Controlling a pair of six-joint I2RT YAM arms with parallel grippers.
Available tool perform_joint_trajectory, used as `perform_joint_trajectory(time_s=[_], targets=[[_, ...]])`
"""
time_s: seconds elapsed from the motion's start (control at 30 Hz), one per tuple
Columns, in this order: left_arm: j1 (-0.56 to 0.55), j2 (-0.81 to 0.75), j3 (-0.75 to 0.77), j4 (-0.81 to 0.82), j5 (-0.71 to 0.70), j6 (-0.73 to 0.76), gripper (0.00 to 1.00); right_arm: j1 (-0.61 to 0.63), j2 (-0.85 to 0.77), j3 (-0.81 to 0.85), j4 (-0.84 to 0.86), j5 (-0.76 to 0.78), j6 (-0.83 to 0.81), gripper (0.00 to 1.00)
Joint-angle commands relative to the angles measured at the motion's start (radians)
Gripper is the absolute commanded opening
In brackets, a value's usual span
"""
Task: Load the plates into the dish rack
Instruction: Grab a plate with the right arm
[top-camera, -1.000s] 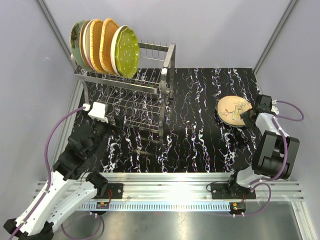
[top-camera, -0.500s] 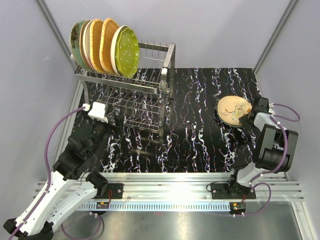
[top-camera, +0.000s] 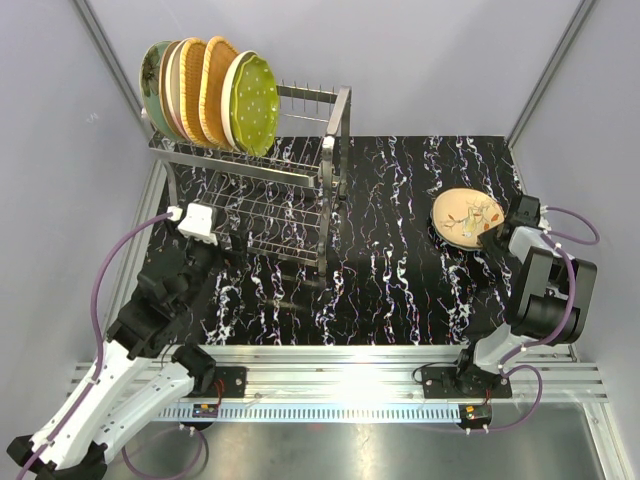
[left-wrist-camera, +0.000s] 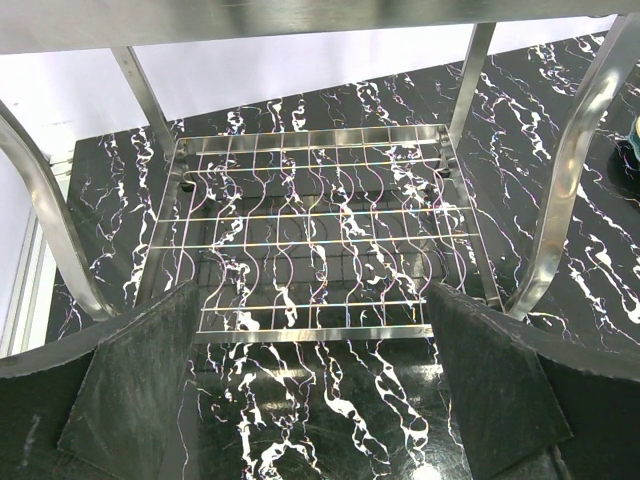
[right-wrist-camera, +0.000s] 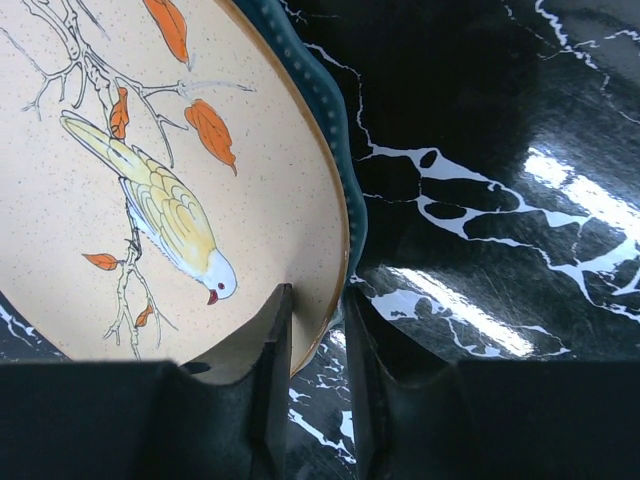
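A beige plate (top-camera: 465, 214) with a painted bird and orange leaves lies on a teal plate on the black marble table at the right. My right gripper (top-camera: 492, 232) pinches its near rim: one finger rests on the plate's face, the other outside the rim (right-wrist-camera: 318, 295). Several plates (top-camera: 205, 95) stand upright in the left of the top tier of the dish rack (top-camera: 290, 170), the lime dotted one (top-camera: 255, 105) rightmost. My left gripper (top-camera: 232, 243) hangs open and empty in front of the rack's lower wire shelf (left-wrist-camera: 320, 330), its fingers wide apart (left-wrist-camera: 312, 300).
The rack's upright steel legs (left-wrist-camera: 565, 170) and looped handle (left-wrist-camera: 45, 220) flank the left gripper. Free upright prongs (top-camera: 305, 100) remain on the right of the rack's top tier. Grey walls enclose the table on three sides.
The right gripper's fingers have narrowed onto the beige plate's rim, and the plate has shifted slightly away. The left arm has not moved.
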Motion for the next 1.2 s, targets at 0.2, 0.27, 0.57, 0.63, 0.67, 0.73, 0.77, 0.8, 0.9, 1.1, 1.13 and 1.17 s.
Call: perform_joint_trajectory(time_s=[0.2,0.27,0.57,0.63,0.67,0.73,0.77,0.8,0.9,1.1,1.13,1.17], targets=[[-0.004,0.008,-0.001,0.056,-0.022,0.009,0.99,0.033,0.029,-0.032,0.012,-0.107,-0.096,0.03],[-0.004,0.009,-0.001,0.054,-0.025,0.012,0.99,0.061,0.018,-0.033,0.006,-0.099,-0.109,0.01],[-0.005,0.025,-0.002,0.053,-0.033,0.012,0.99,0.190,0.006,0.019,-0.046,-0.102,-0.155,0.01],[-0.004,0.025,-0.002,0.052,-0.038,0.014,0.99,0.208,0.009,0.022,-0.049,-0.130,-0.159,0.01],[-0.004,0.028,-0.004,0.052,-0.038,0.014,0.99,0.214,0.014,0.025,-0.049,-0.138,-0.162,0.01],[-0.004,0.029,-0.002,0.052,-0.039,0.015,0.99,0.228,0.020,0.026,-0.051,-0.156,-0.175,0.00],[-0.004,0.031,-0.002,0.051,-0.041,0.015,0.99,0.231,0.021,0.028,-0.054,-0.164,-0.182,0.00],[-0.004,0.032,-0.002,0.052,-0.041,0.014,0.99,0.233,0.021,0.029,-0.054,-0.170,-0.189,0.00],[-0.005,0.038,-0.001,0.049,-0.044,0.015,0.99,0.236,0.017,0.039,-0.092,-0.196,-0.218,0.02],[-0.004,0.041,-0.002,0.049,-0.051,0.017,0.99,0.236,-0.034,0.031,-0.146,-0.156,-0.232,0.02],[-0.004,0.043,-0.001,0.048,-0.051,0.017,0.99,0.236,-0.040,0.031,-0.150,-0.150,-0.231,0.03],[-0.004,0.044,-0.002,0.049,-0.050,0.015,0.99,0.236,-0.046,0.031,-0.153,-0.141,-0.229,0.02]])
